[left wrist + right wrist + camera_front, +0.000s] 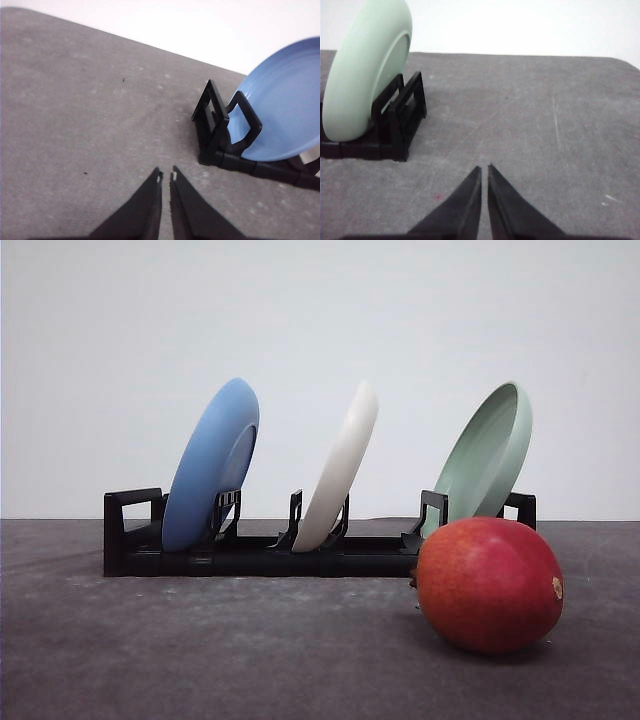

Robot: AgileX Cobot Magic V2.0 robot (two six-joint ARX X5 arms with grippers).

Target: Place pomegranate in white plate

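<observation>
Your pomegranate [489, 585] lies on the gray table [200, 650], near the front and off to the right. It is red and round, with a small pale spot on its right side. Nothing is holding it.

Just behind it you can see a black rack [260, 550]. Three plates stand on edge in the rack, and each one tilts to the right. The white plate [340, 468] is the middle one. The blue plate [212, 462] is at the left end. The pale green plate [486, 455] is at the right end, right behind the fruit. From the front you can't tell if the fruit touches the rack.

Your left gripper [166, 176] hangs low over bare table and points almost level across it. Its two dark fingers are almost together, with only a thin slit between the tips. They hold nothing. In the left wrist view the blue plate's end of the rack is near it, off to one side.

Your right gripper [484, 169] is posed the same way. It points almost level across bare table, with the fingers nearly closed and nothing in them. In the right wrist view the green plate's end of the rack is near it.
</observation>
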